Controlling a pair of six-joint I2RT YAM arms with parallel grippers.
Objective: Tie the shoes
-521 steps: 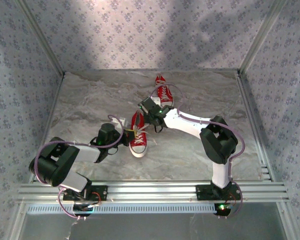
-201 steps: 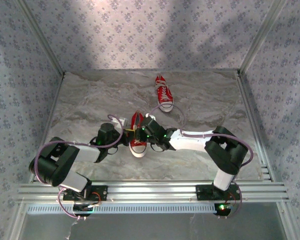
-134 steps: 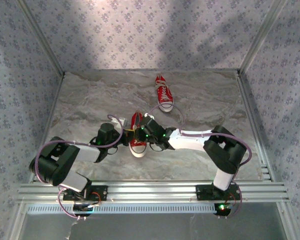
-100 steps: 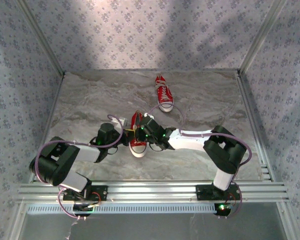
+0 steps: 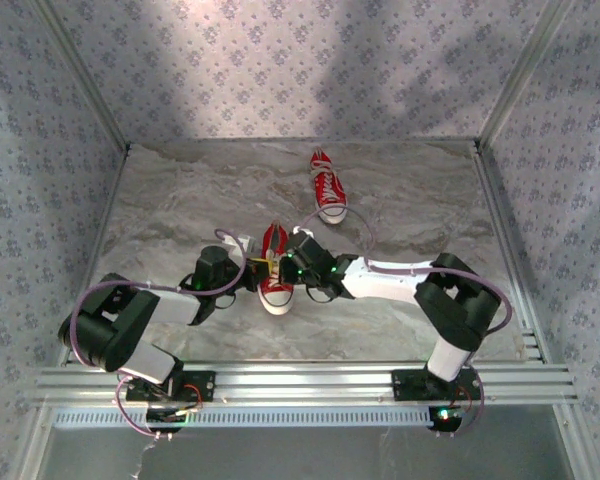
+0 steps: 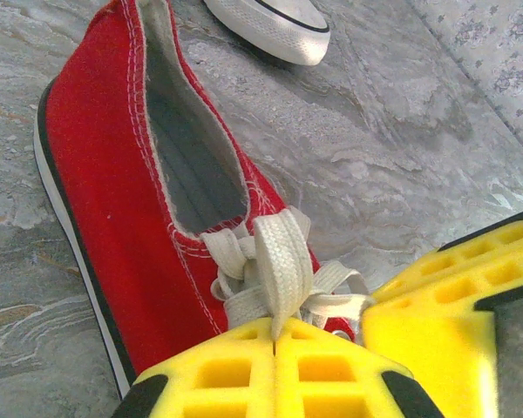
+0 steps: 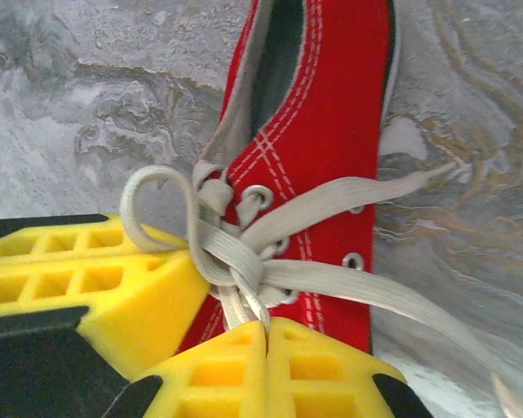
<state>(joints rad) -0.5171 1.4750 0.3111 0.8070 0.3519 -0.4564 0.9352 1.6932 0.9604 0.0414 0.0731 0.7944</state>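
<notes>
From above, the near shoe (image 5: 275, 280) lies mid-table (image 5: 160, 200), toe toward the arm bases, heel away. The far shoe (image 5: 328, 188) sits well apart toward the back. The left gripper (image 5: 252, 272) is at the near shoe's left side and the right gripper (image 5: 292, 268) at its right, both level with the lacing, neither nearer than the other.

At the left wrist, the yellow fingers are clenched on a loop of white lace (image 6: 279, 261) rising from the eyelets; the shoe's opening runs away from them.

At the right wrist, the fingers are likewise pinched tight on a bundle of lace strands (image 7: 244, 279) — a loose loop hangs beside them, one end trailing over the table.

The shoe's long axis runs between the two grips, so I'd judge the coming pull goes sideways, across it — each arm drawing its own way.
</notes>
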